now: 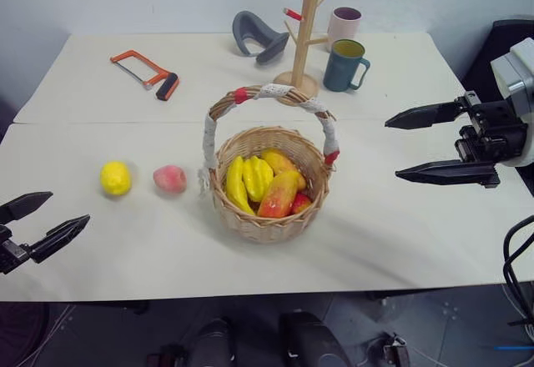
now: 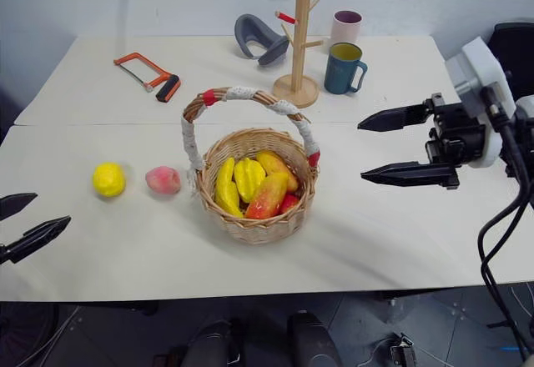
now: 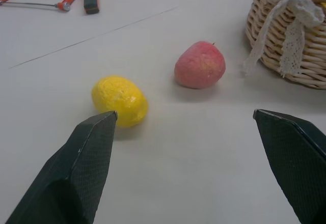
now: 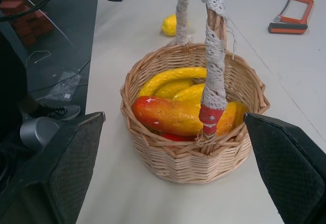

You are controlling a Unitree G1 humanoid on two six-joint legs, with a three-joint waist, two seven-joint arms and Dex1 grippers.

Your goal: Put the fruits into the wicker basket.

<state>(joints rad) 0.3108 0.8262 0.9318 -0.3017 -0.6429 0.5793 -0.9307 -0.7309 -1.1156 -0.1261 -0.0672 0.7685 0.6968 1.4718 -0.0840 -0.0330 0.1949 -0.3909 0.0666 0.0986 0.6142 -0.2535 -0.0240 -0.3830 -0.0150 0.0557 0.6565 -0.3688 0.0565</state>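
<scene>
Lemon (image 1: 116, 178) and peach (image 1: 170, 178) on desk (image 1: 400, 242) left of wicker basket (image 1: 267, 225); left gripper (image 1: 43, 223) and right gripper (image 1: 415, 143) jaws apart, empty.

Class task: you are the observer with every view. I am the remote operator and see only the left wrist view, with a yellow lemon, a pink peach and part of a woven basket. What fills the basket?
Observer: The round tan wicker basket holds a yellow banana bunch and an elongated orange-red mango.
Operator: Where is the other hand?
Observer: The right hand hovers open on the basket's far side from the fruits.
Operator: Anything behind the basket?
Observer: A wooden mug tree stands there, with a teal mug and a pink mug beside it.
</scene>
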